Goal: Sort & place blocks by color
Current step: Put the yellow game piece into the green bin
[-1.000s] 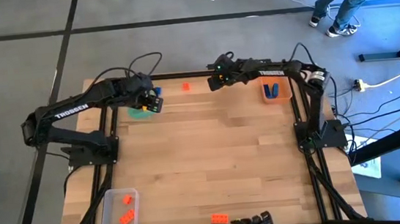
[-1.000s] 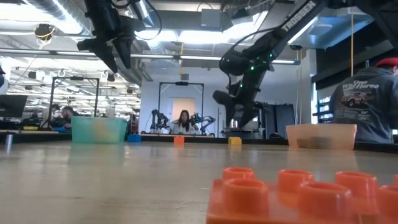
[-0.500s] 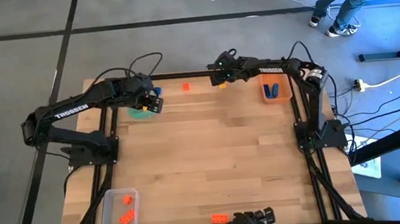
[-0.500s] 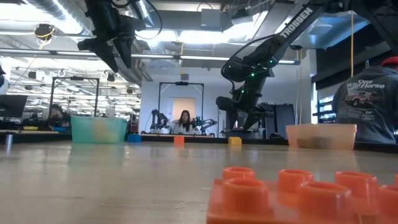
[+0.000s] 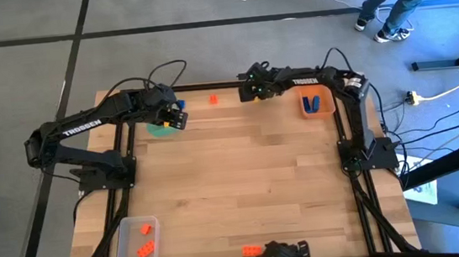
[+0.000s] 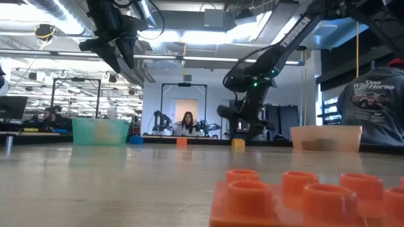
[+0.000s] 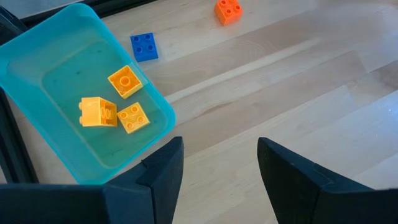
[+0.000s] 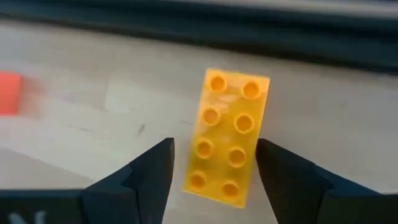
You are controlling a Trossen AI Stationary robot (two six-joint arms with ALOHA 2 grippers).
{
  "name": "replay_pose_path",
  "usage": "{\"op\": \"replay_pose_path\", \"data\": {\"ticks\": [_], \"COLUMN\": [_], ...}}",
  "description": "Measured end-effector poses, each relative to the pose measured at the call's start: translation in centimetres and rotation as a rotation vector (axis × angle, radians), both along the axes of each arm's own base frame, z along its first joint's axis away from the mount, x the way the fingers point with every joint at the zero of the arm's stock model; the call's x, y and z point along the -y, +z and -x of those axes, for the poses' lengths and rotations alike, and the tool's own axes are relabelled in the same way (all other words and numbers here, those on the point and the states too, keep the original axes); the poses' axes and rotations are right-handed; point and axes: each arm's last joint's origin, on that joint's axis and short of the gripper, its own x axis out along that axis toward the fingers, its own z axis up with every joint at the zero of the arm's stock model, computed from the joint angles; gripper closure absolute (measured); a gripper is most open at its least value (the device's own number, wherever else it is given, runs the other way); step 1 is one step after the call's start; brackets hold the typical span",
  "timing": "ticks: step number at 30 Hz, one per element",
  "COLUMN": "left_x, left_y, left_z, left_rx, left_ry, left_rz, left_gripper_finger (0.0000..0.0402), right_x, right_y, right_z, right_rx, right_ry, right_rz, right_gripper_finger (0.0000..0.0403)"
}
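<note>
A yellow two-by-four block [image 8: 227, 137] lies flat on the wooden table near its far edge, also seen in the low view [image 6: 238, 143]. My right gripper [image 8: 214, 168] hangs open just above it, one finger on either side, touching nothing. My left gripper [image 7: 217, 168] stays open high above the green bin [image 7: 74, 99], which holds three yellow blocks [image 7: 118, 106]. A blue block [image 7: 143, 46] and an orange-red block [image 7: 227, 10] lie on the table beyond that bin.
The orange bin [image 5: 316, 102] at the far right holds blue blocks. A clear bin [image 5: 137, 243] at the near left holds orange-red blocks. One orange-red block [image 5: 250, 250] lies at the near edge. A person [image 6: 372, 107] stands beyond the table.
My right gripper has sunk toward the yellow block at the table's far edge and has rolled a little about its own line, staying open.
</note>
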Motion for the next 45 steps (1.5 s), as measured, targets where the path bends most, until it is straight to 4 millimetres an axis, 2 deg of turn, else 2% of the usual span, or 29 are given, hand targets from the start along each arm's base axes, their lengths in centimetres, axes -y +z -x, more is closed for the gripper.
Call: {"op": "replay_pose_path", "data": {"ticks": [5,12,15,19,24,29,34,38,45], "left_x": [0.0,0.0,0.0,0.0,0.0,0.0,0.0,0.2,1.0], "left_y": [0.0,0.0,0.0,0.0,0.0,0.0,0.0,0.0,0.1], "left_z": [0.0,0.0,0.0,0.0,0.0,0.0,0.0,-0.1,-0.6], "left_rx": [0.0,0.001,0.001,0.001,0.001,-0.001,-0.026,-0.124,-0.328], "left_ry": [0.0,0.0,0.001,0.001,0.001,-0.003,-0.053,-0.25,-0.697], "left_rz": [0.0,0.001,0.001,0.001,0.001,0.0,-0.024,-0.115,-0.344], "left_gripper_finger": [0.0206,0.0206,0.0206,0.0206,0.0206,0.0206,0.0206,0.0206,0.0206], "right_x": [0.0,-0.2,-0.2,-0.3,-0.4,-0.1,-1.0,-2.1,-4.8], "right_y": [-1.5,-1.8,-1.9,-1.9,-1.4,0.2,3.3,5.6,10.4], "right_z": [0.0,0.2,0.2,0.2,-0.1,-1.4,-3.3,-4.4,-6.5], "right_rx": [-0.052,-0.105,-0.111,-0.117,-0.129,-0.135,-0.195,-0.252,-0.168], "right_ry": [0.015,0.044,0.048,0.087,0.195,0.395,0.655,0.815,1.054], "right_rz": [-0.028,-0.028,-0.03,-0.033,-0.031,-0.009,0.06,0.088,0.072], "right_gripper_finger": [0.0177,0.0182,0.02,0.0261,0.0264,0.0264,0.0264,0.0264,0.0264]}}
